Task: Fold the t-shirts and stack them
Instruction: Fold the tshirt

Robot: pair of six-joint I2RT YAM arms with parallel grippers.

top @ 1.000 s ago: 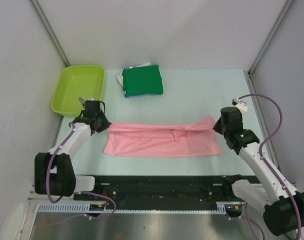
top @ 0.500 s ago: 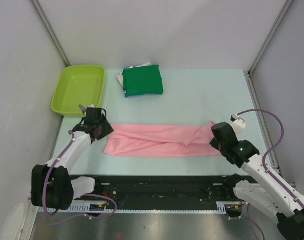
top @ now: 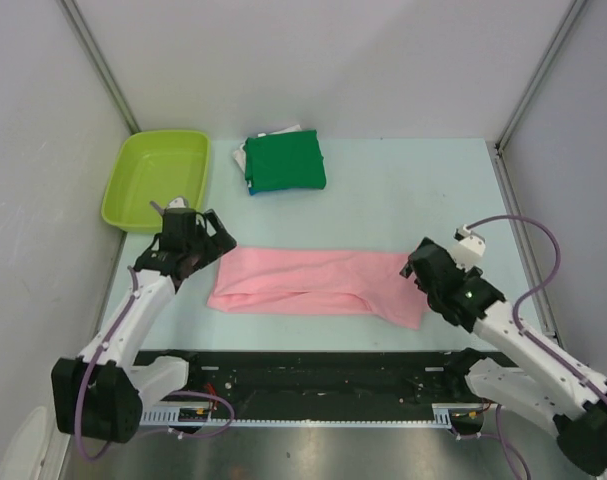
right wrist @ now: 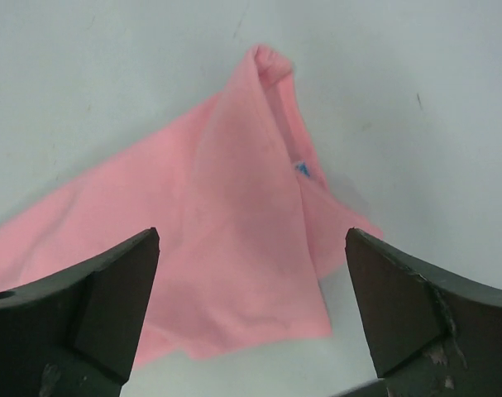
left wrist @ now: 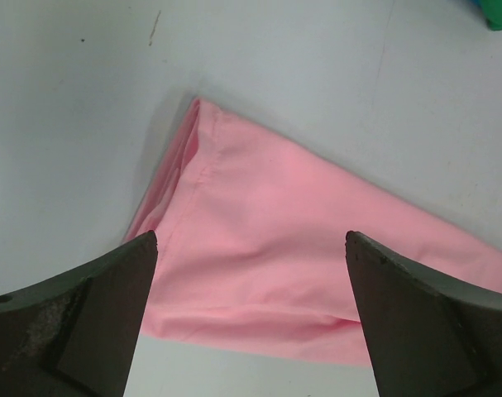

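left gripper (left wrist: 251, 240): jaws spread wide, nothing between them. it sits over the left end of the pink t-shirt (top: 313, 281) without gripping it. right gripper (right wrist: 251, 236): jaws also wide apart and empty, above the shirt's right end. cannot tell whether either set of fingertips touches the cloth.

pink t-shirt: lies flat as a long folded band running left to right across the near middle of the table (top: 403, 190), between the two grippers. left end shows stacked layers and a seam at the corner. right end has a flap slanting toward the near edge, with a small blue label (right wrist: 303, 169) in the fold.

far side of the table: folded stack with a dark green t-shirt (top: 285, 162) on top, white and blue edges showing beneath. lime tub (top: 155, 178) stands just left of the stack.
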